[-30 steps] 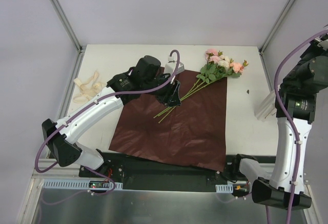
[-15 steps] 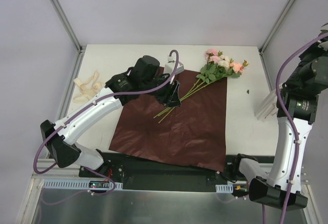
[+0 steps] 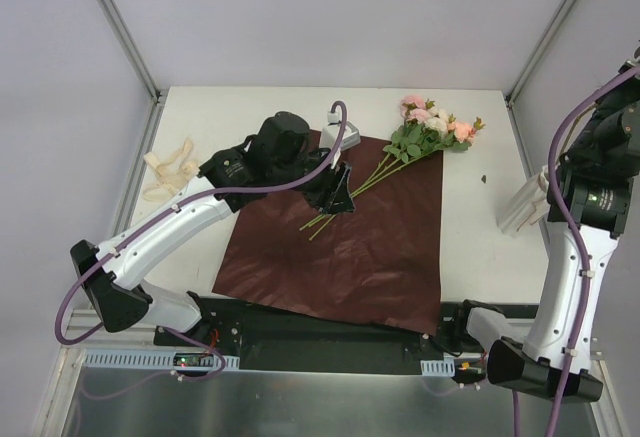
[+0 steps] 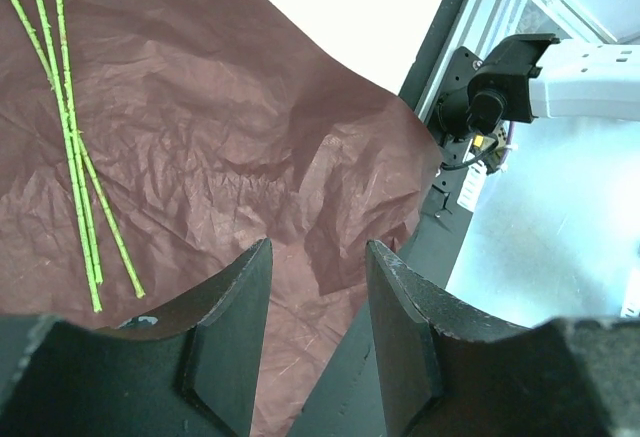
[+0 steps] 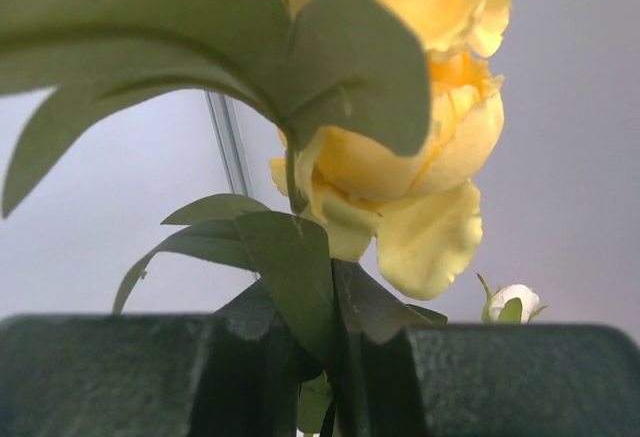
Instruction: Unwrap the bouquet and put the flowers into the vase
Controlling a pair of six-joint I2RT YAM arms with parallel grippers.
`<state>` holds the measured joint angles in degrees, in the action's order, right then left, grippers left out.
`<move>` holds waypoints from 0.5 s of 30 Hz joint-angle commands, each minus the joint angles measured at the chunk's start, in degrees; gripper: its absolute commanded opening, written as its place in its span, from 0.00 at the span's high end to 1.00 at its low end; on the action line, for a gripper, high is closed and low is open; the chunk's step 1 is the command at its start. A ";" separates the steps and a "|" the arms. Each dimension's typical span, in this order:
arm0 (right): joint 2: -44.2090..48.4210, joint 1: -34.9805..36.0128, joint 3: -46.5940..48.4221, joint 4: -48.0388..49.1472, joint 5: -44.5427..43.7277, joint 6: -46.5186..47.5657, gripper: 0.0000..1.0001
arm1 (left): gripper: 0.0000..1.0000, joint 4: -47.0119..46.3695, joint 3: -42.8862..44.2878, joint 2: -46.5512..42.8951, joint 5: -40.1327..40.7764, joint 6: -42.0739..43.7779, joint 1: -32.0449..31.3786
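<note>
Top view, paper: I see the dark red paper (image 3: 350, 242) spread flat across the middle of the table (image 3: 475, 247), with no wrap left around anything.
Top view, ribbon: the ribbon (image 3: 170, 169) lies loose at 9 o'clock, well apart from the paper.
Top view, flowers: the flowers (image 3: 430, 127) lie on the paper's 1 o'clock corner. Their heads point to 1 o'clock and their stalks run back toward 7.
Top view, left gripper: my left gripper (image 3: 335, 192) hangs over the paper just beside the stalk ends.
Top view, vase: I take the white ribbed shape at 3 o'clock, half hidden by my right arm, for the vase (image 3: 518, 212). I see no flower in it.
Left wrist, left gripper: the jaws of the left gripper (image 4: 315, 307) stand apart with only paper (image 4: 250, 107) showing between them.
Left wrist, stems: three thin green stems (image 4: 75, 157) lie at 10 o'clock, outside the jaws.
Right wrist, right gripper: my right gripper (image 5: 335, 372) is clamped on the stalk of a yellow rose (image 5: 400, 187), held up in the air.
Progress, done: by my reading the unwrapping is finished and one stalk is lifted.
Progress, left: the rose has to go into the vase, and the flowers on the paper must follow.
</note>
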<state>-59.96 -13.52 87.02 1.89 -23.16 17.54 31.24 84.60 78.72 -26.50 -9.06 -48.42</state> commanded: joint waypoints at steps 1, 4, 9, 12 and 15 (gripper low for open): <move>1.86 -0.46 -0.80 1.54 -1.01 0.30 0.94 | 0.58 -0.22 0.22 -1.90 0.49 1.85 -0.71; 2.66 -0.54 -3.08 1.54 -1.80 1.35 0.94 | 0.58 -0.22 0.30 -1.81 0.49 1.85 -0.79; 3.71 -1.24 -7.56 2.94 -1.36 2.41 0.94 | 0.57 -0.13 0.22 -1.99 1.19 1.94 -0.79; 4.07 -1.68 -10.11 3.47 -0.93 2.50 0.94 | 0.57 -0.13 0.13 -1.90 1.19 1.94 -0.79; 4.68 -1.95 -12.57 4.61 -0.66 2.59 0.94 | 0.57 -0.22 0.13 -1.90 1.45 2.03 -0.88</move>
<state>-56.84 -14.68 76.20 2.04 -23.73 19.11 31.29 84.60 78.52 -26.22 -8.16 -48.77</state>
